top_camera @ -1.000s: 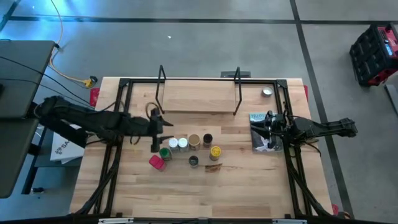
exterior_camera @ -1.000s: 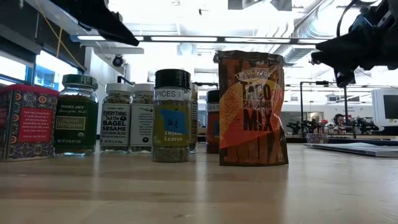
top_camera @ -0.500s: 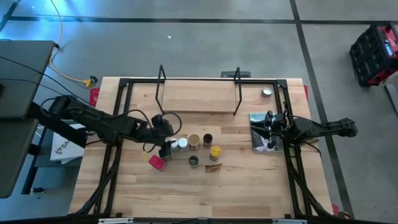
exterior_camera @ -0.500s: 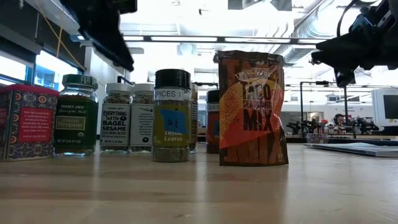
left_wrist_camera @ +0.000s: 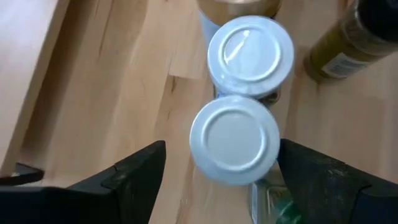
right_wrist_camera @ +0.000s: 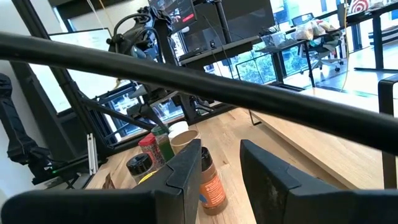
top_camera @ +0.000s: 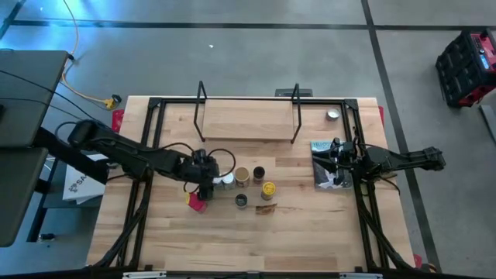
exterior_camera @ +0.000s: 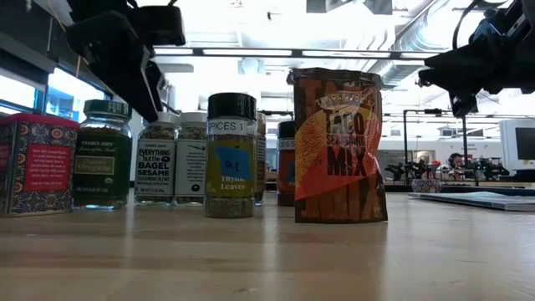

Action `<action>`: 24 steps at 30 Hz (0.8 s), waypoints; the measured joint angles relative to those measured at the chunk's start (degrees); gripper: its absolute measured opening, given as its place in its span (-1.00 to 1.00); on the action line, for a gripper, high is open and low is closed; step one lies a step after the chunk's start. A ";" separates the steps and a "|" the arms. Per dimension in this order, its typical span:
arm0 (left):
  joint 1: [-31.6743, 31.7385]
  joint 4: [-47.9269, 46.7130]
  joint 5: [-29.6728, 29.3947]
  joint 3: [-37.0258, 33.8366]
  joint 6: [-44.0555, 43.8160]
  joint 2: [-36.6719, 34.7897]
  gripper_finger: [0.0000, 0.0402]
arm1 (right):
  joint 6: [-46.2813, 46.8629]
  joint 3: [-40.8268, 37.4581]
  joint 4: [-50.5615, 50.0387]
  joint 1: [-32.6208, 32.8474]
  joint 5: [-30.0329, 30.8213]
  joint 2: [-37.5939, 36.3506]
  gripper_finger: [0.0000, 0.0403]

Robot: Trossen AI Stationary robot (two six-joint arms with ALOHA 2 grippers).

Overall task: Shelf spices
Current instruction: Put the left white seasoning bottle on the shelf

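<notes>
The spices stand in a cluster mid-table: two white-lidded jars (top_camera: 222, 180), a tan jar (top_camera: 242, 177), a dark jar (top_camera: 258, 173), a yellow jar (top_camera: 268, 188), a red box (top_camera: 195, 202) and a brown packet (top_camera: 266, 207). My left gripper (top_camera: 204, 173) is open, pointing down over the nearer white-lidded jar (left_wrist_camera: 235, 140), with one finger on either side of its lid and just above it. In the low view it hangs over the sesame jar (exterior_camera: 156, 159). The shelf (top_camera: 246, 120) stands at the far edge. My right gripper (top_camera: 335, 155) waits open over the book.
A flat book (top_camera: 328, 167) lies at the right under my right arm. A small silver tin (top_camera: 332, 115) sits at the far right. A green oregano jar (exterior_camera: 102, 155) and a thyme jar (exterior_camera: 231, 155) stand close beside the white jars. The near half of the tabletop (top_camera: 248, 240) is bare wood.
My left gripper has moved down toward the white-lidded jars, and now points down over them. The jars have not moved.
</notes>
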 joint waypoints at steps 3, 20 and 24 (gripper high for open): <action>0.00 0.98 0.00 0.01 1.61 1.81 0.51 | -0.02 0.00 0.02 0.00 -0.02 0.00 -0.48; 1.09 4.47 2.64 -0.24 4.01 3.48 0.42 | -0.02 0.00 0.02 0.00 0.00 0.00 -0.48; 1.42 4.91 2.84 -0.24 4.47 3.48 0.39 | -0.31 0.00 0.02 -0.01 -0.01 0.00 -0.48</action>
